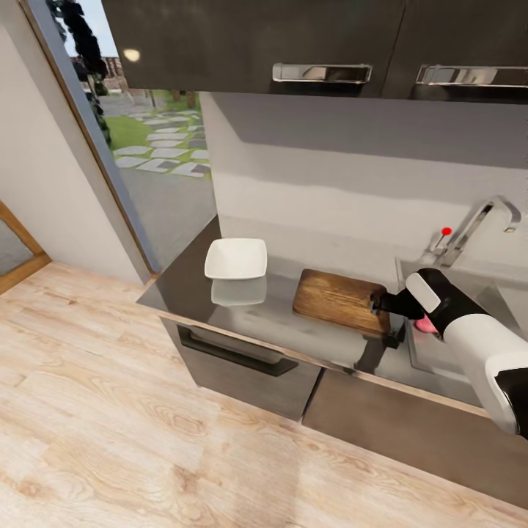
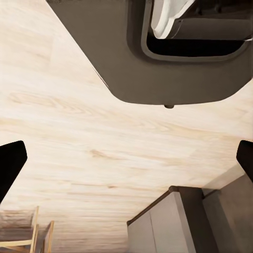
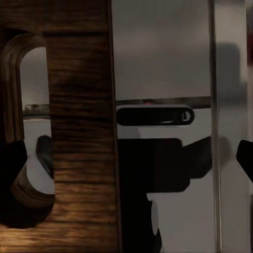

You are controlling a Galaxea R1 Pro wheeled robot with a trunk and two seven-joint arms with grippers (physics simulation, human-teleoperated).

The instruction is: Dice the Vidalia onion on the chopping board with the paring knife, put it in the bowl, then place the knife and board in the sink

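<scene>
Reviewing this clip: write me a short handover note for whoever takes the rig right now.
Right tool: at the chopping board's end nearest the sink, at the slot hole; whether it grips the board cannot be told.
Left tool: open, holding nothing, pointing at the wood floor.
Board lies on the countertop; the white bowl sits apart from it, looks empty.
Something pink shows by the right wrist; unclear what.
Onion and paring knife: position unconfirmed.
Done: nothing confirmed.
Left: confirm dicing and bowl filling, then knife and board into the sink.
</scene>
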